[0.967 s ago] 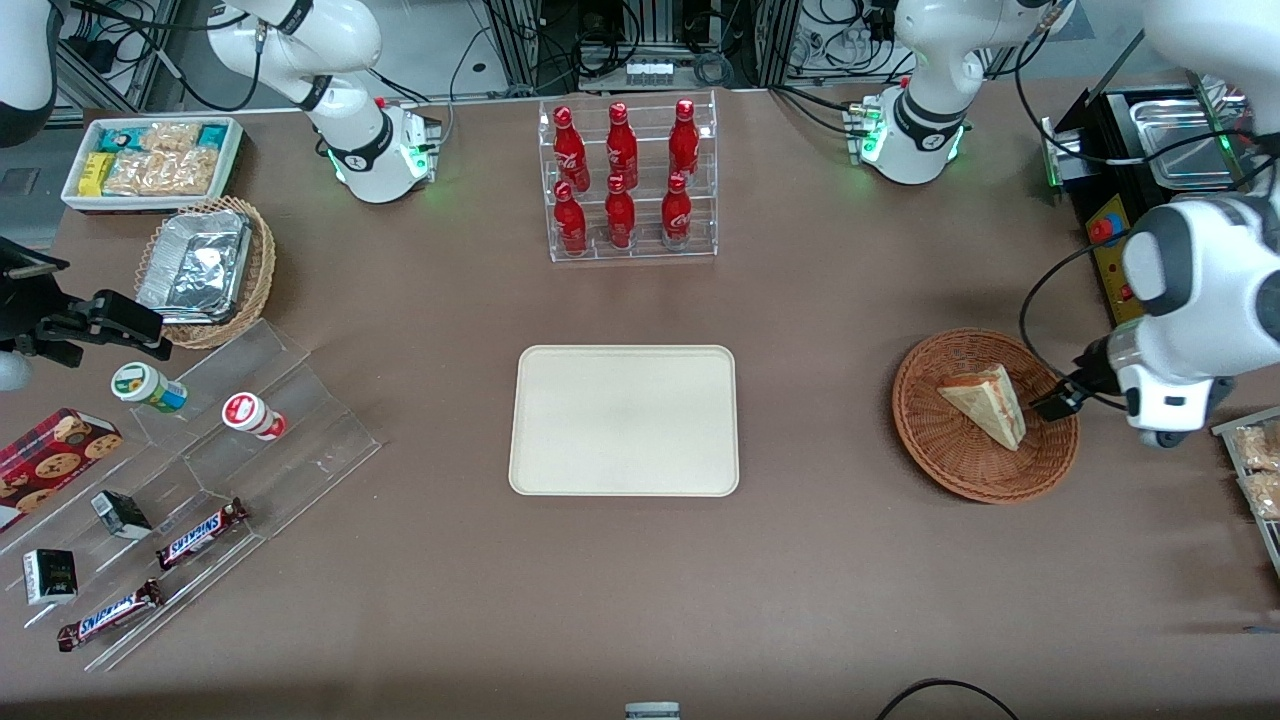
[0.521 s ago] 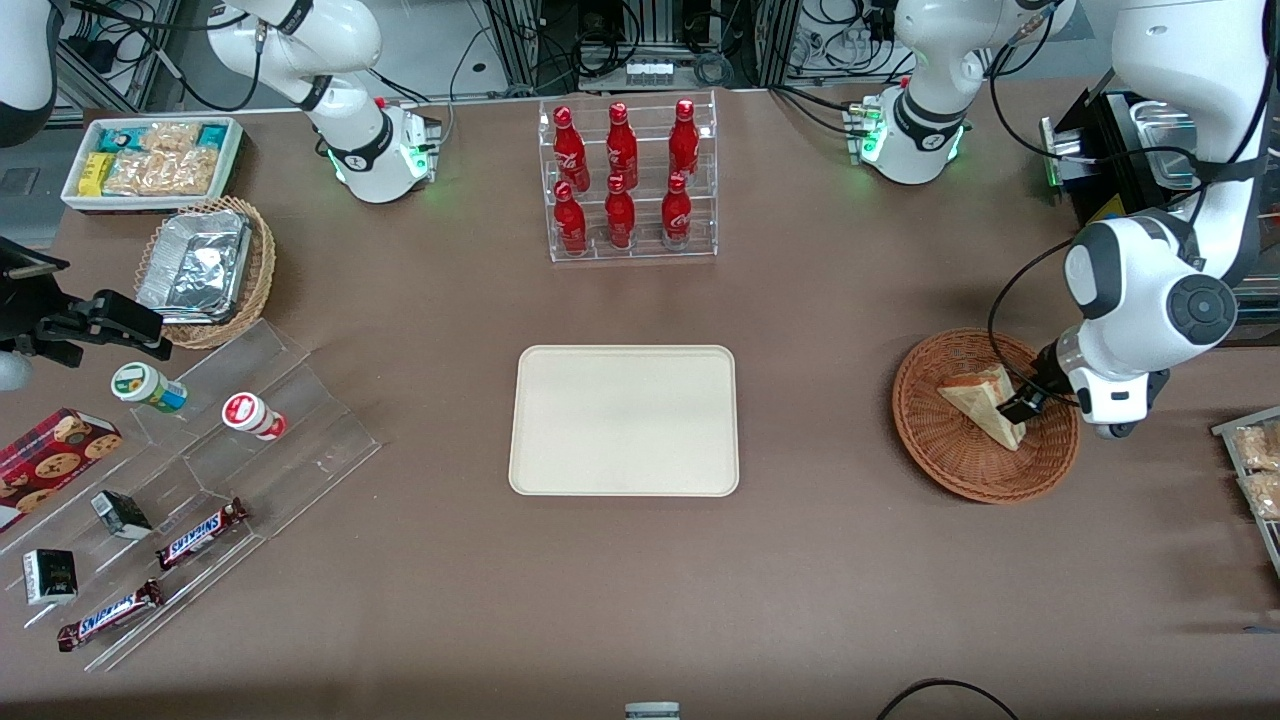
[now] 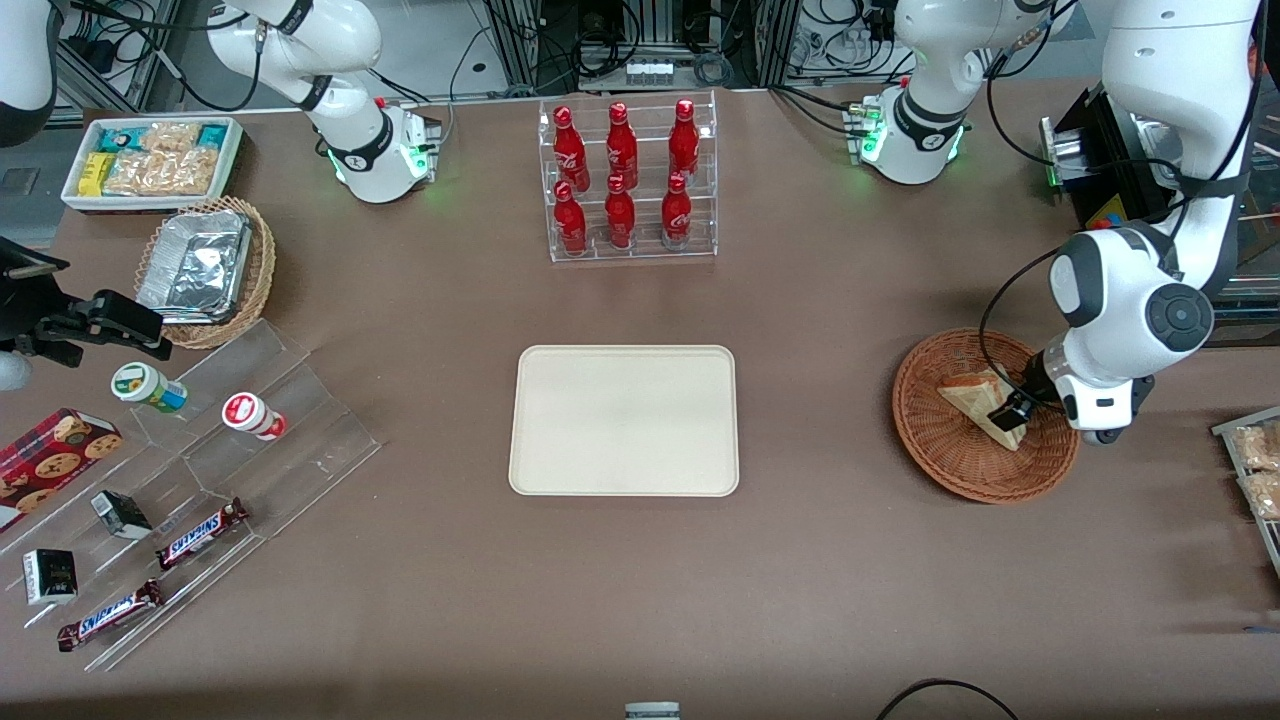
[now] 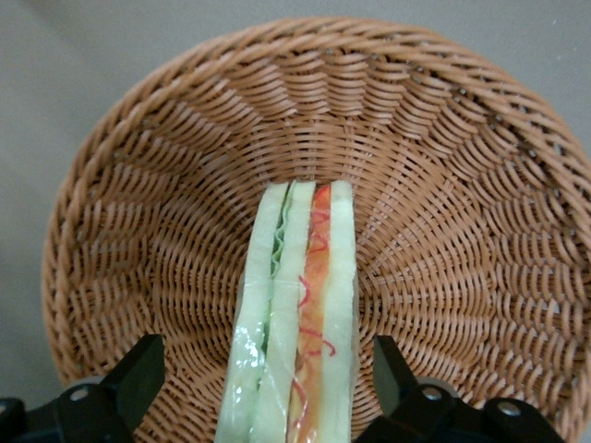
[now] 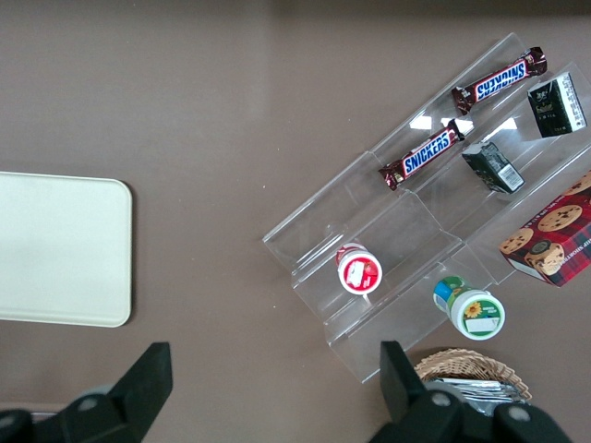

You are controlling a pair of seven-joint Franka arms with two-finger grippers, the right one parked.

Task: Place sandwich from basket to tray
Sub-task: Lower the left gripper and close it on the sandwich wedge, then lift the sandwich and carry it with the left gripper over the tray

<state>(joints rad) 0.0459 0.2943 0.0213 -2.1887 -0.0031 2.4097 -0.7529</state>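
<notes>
Your left gripper (image 3: 1008, 414) is coming down above the basket (image 3: 950, 460), at the sandwich's (image 3: 975, 398) end nearer the working arm's side of the tabletop (image 3: 850, 580). Jaws are spread wide, one finger (image 4: 138, 377) over each flank of the wedge, neither visibly touching the bread; clear gaps on both sides in the wrist view. Sandwich (image 4: 295, 323) stands on edge in the basket (image 4: 462, 138) with the cut face up toward the wrist camera, showing green, white and red-orange layers under clear wrap. It lies across the basket's middle, tip pointing away from your gripper. Basket sits on the tabletop toward the working arm's end, well apart from the tray (image 3: 625, 420). Tray is flat in the middle of the tabletop, nothing on it. Farther from the front camera than the tray you've got a clear rack of red bottles (image 3: 628, 180). Toward the parked arm's end: stepped acrylic stand (image 3: 250, 420) with chocolate bars (image 3: 200, 533) and small jars (image 3: 252, 415), plus a tan wicker basket holding a foil container (image 3: 195, 265).
</notes>
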